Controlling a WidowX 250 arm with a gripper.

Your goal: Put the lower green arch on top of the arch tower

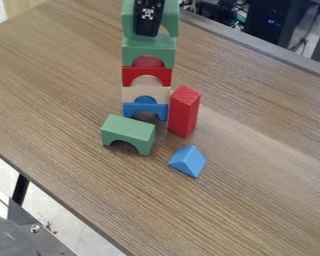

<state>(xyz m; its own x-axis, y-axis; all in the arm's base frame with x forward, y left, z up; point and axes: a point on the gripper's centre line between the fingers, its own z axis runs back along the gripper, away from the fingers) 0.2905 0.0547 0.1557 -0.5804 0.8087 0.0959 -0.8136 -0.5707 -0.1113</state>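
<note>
Counting three green arches in all, one loose and two in the stack. Finding the lower green arch point(128, 131) standing on its two feet on the wood-grain table point(249, 150), near the base of the one arch tower point(128, 74), with its opening facing the camera. Counting five arches in that stack, going up from the bottom: one blue arch point(146, 107), one beige arch point(128, 94), one red arch point(165, 76), then two green, the middle green arch point(148, 46) and the top green arch point(128, 24).

Seeing the tops of the arches below in the openings too: blue under the beige, beige under the red, red under the middle green.

Spotting one black gripper point(147, 29) hanging at the view's top edge, overlapping the top green arch. Not being able to tell whether it is spread, pressed together or pinching that arch.

Counting two more loose blocks: one tall red block point(183, 112) standing upright just beside the stack's base, and one blue triangular block point(189, 161) resting near the lower green arch.
</note>
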